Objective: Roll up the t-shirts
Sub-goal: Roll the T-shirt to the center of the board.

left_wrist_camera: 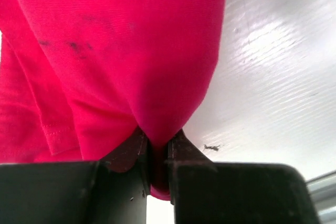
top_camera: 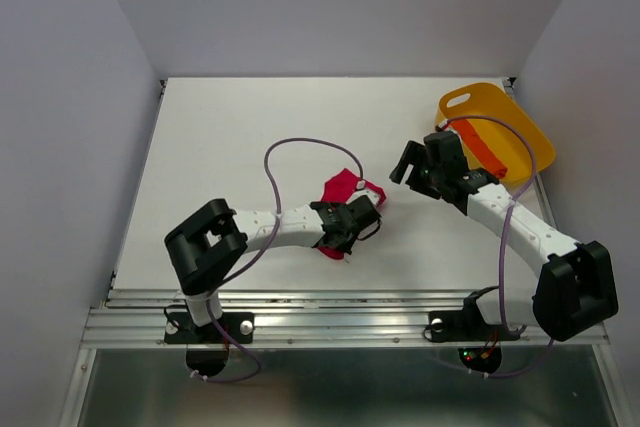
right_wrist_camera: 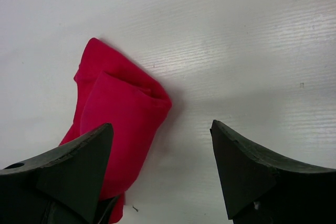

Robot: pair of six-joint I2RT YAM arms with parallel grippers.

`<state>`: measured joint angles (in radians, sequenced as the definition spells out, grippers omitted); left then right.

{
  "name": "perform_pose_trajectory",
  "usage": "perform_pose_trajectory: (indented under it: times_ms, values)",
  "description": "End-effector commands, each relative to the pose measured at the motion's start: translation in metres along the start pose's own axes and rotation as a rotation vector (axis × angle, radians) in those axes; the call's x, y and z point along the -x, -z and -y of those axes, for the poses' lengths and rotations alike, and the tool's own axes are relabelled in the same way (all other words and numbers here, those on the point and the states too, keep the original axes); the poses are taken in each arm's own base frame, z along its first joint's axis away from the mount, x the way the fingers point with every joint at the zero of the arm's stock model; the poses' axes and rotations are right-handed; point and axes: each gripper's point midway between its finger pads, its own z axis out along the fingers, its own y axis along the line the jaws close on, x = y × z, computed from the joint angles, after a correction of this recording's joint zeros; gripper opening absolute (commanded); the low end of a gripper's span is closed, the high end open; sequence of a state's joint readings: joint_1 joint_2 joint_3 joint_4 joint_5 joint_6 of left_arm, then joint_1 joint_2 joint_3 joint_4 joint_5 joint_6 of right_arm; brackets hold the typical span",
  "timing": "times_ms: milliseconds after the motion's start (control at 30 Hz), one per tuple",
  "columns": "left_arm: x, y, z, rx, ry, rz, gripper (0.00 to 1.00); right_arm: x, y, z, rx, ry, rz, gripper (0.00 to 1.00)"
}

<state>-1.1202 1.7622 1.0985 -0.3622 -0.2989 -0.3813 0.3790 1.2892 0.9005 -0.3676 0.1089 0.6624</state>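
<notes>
One crimson t-shirt (top_camera: 340, 190) lies bunched on the worktop (top_camera: 230, 137), pinched by the left hand (left_wrist_camera: 157, 142). Nearby the right hand (right_wrist_camera: 160, 127) hangs spread.

White worktop (top_camera: 230, 147), matte, wider than deep, boxed on three sides by plain panels. Back wall (top_camera: 340, 7) pale grey-lilac, uniform. Left wall (top_camera: 60, 167) and right wall (top_camera: 600, 37) same tone, both leaning outward in the overhead view. Thin dark seam where worktop meets left wall. Near edge: ribbed aluminium rail (top_camera: 330, 317) across the full width. Below it a dull grey-green surface (top_camera: 330, 387), detail unclear. Light even and diffuse, shadows soft. Seen close, worktop carries fine parallel grain lines (right_wrist_camera: 247, 30) and a bright glare patch (left_wrist_camera: 268, 40)
</notes>
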Motion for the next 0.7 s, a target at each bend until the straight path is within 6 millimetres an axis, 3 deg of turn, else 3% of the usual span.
perform_pose_trajectory:
  times_ms: [0,33,100,133,200,233,300,400,533,667]
  values:
    - [0.028,0.020,0.006,-0.222,0.092,0.063,0.00,0.009,0.009,-0.006,0.030,-0.007,0.028,0.81]
    - [0.028,0.026,0.014,-0.305,0.100,0.052,0.00,0.008,0.009,-0.006,0.032,-0.005,0.023,0.81]
    - [0.037,0.031,0.006,-0.391,0.138,0.074,0.00,0.008,0.010,-0.007,0.037,0.000,0.023,0.81]
    - [0.039,0.038,0.015,-0.488,0.144,0.071,0.00,0.009,0.011,-0.009,0.044,0.001,0.023,0.81]
    - [0.041,0.041,0.007,-0.554,0.185,0.077,0.00,0.007,0.010,-0.009,0.045,0.005,0.015,0.81]
    - [0.039,0.048,0.013,-0.639,0.194,0.061,0.00,0.008,0.011,-0.011,0.054,0.007,0.012,0.81]
    - [0.041,0.046,0.005,-0.706,0.236,0.067,0.00,0.007,0.011,-0.013,0.062,0.020,0.003,0.81]
    - [0.036,0.050,0.010,-0.852,0.274,0.041,0.00,0.007,0.014,-0.022,0.108,0.056,-0.020,0.81]
    - [0.028,0.046,0.007,-0.983,0.345,-0.016,0.00,-0.008,0.016,-0.042,0.219,0.123,-0.122,0.80]
    - [0.029,0.046,-0.003,-1.076,0.426,-0.018,0.00,-0.020,0.010,-0.047,0.256,0.168,-0.178,0.71]
